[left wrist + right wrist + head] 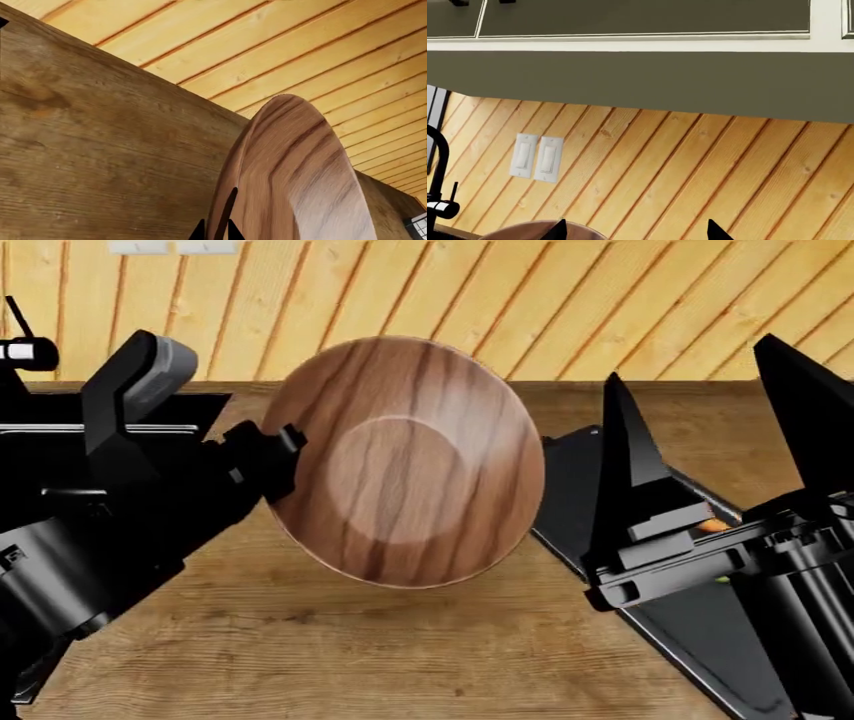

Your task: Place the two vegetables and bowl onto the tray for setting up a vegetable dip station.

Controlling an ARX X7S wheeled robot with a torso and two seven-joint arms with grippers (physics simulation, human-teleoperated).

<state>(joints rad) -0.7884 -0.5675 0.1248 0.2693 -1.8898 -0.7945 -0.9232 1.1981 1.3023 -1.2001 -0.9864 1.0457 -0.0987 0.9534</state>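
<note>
Bowl [407,465]: I hold it tilted in the air, clamped at its rim by my left gripper [274,455].
Right gripper [707,410]: spread wide, holding nothing.
Tray [574,475]: an orange carrot [713,525] seems to lie there; I cannot see the cucumber.
Left: setting the bowl on the tray.

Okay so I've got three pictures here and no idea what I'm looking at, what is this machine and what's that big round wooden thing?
It is a simulated two-armed robot. The head view looks down over a wooden counter. The other two come from cameras near each gripper. The left gripper is shut on the rim of the round wooden bowl, held tilted above the counter; the left wrist view shows it edge-on. The right gripper is open and empty. Behind it lies the dark tray, with a bit of orange carrot showing.
</note>
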